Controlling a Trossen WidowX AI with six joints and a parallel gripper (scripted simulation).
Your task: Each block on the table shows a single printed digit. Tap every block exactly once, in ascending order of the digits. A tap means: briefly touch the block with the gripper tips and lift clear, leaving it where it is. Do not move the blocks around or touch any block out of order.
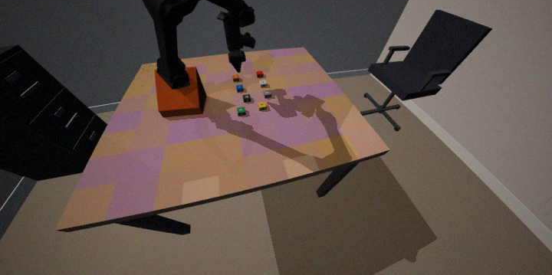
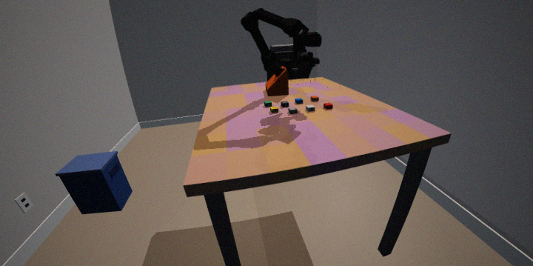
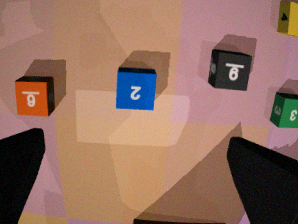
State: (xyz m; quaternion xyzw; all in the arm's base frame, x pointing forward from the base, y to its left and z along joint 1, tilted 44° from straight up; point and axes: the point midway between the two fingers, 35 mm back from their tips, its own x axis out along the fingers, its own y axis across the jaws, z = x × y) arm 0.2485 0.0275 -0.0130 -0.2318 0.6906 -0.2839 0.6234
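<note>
My gripper [image 1: 238, 70] [image 3: 137, 144] is open and empty, above the table behind the block rows. In the wrist view the blue block [image 3: 136, 90] [image 1: 240, 88] [image 2: 298, 101], digit 2, lies ahead between the fingertips. The orange block [image 3: 32, 97] [image 1: 236, 77] seems an underlined 9, upside down, at left. The black block [image 3: 231, 71] [image 1: 246, 98] seems an underlined 6. The green block [image 3: 287, 111] [image 1: 241, 111] shows 3 and the yellow block [image 3: 288, 19] [image 1: 262, 106] 4. The red block [image 1: 259, 73] [image 2: 328, 106], white block [image 1: 263, 83] [image 2: 309, 108] and grey block [image 1: 267, 93] [image 2: 292, 110] have unreadable digits.
The blocks stand in two rows on the patchwork table [image 1: 201, 157] [image 2: 253, 159]. The orange arm base [image 1: 180, 99] [image 2: 280, 88] is beside them. The arm's shadow falls across the table. A chair [image 1: 409, 76], cabinet and blue bin [image 2: 95, 181] stand off the table.
</note>
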